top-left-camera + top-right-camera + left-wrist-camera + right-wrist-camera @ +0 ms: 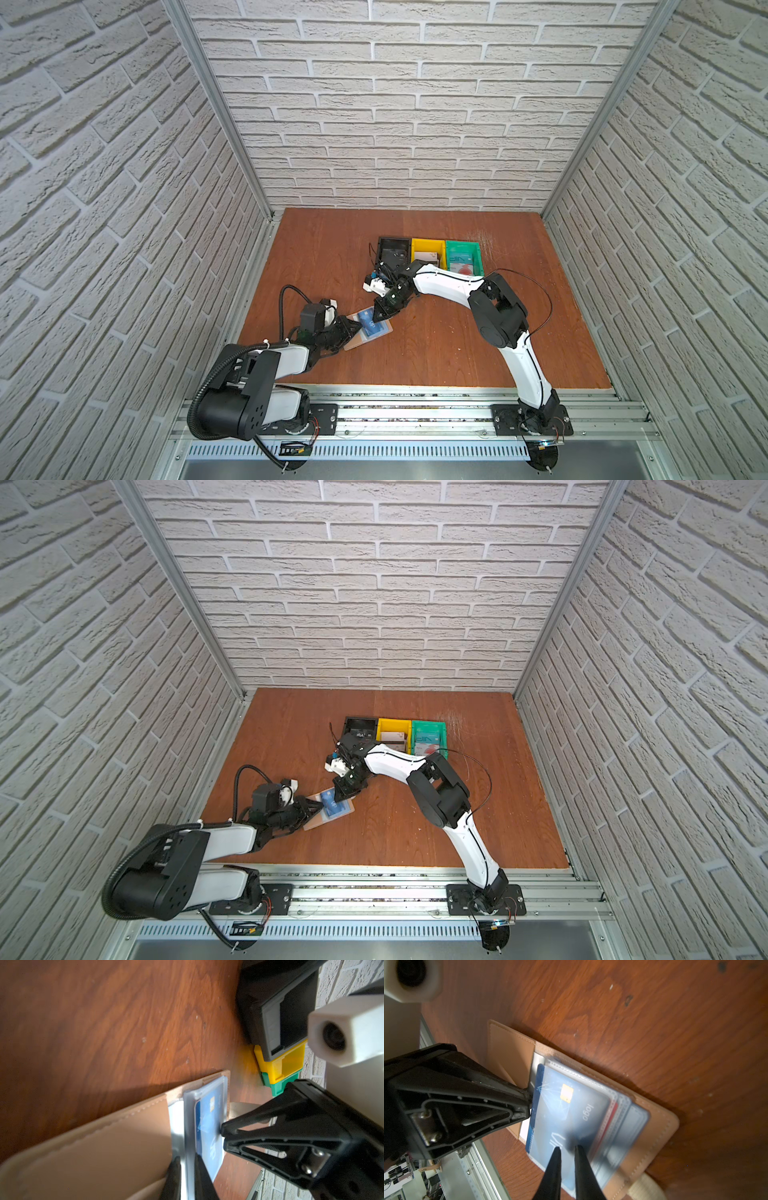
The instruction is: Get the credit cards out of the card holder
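Note:
The tan card holder [355,343] [312,824] [104,1147] [660,1126] lies open on the table, clear sleeves up. A blue credit card [371,328] [332,806] [207,1118] [562,1113] sits in the top sleeve. A red card edge [613,1112] shows in a sleeve beneath it. My left gripper [357,323] [318,808] [187,1157] is shut on the edge of a clear sleeve. My right gripper [378,319] [337,798] [222,1136] [567,1147] points down with its jaws almost together. Its tips rest on the blue card near the lettering.
Three bins stand side by side behind the card holder: black [392,240], yellow [428,242] and green [463,243], each with cards inside. The right forearm reaches in front of the black and yellow bins. Brick walls close in the table on three sides.

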`<state>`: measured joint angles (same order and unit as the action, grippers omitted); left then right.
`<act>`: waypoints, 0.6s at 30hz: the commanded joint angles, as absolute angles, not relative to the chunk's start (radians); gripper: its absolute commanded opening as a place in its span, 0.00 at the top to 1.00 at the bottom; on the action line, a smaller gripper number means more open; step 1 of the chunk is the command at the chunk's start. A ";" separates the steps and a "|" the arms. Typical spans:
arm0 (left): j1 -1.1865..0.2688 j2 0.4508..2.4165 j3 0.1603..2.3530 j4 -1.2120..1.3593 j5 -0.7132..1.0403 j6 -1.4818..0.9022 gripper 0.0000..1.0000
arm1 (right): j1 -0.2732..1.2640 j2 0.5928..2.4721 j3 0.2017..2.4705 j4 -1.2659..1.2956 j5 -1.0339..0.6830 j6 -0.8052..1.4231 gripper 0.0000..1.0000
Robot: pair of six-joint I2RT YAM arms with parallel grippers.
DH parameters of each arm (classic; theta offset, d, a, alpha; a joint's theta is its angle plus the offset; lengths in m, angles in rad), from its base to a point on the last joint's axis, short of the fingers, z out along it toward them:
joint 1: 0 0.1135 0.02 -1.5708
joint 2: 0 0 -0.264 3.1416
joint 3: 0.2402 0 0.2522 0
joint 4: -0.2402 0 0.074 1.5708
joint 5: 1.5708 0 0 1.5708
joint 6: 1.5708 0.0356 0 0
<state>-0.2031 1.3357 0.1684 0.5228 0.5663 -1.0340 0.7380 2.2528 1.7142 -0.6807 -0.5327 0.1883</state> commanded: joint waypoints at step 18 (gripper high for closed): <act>-0.198 1.484 0.147 0.728 0.595 -1.062 0.92 | 0.737 2.275 1.667 -0.682 -0.489 0.201 0.83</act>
<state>-0.2001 1.4590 0.1593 0.7155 0.6014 -1.0695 0.7349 2.2528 1.7046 -0.6693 -0.5411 0.1959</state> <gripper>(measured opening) 0.081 0.165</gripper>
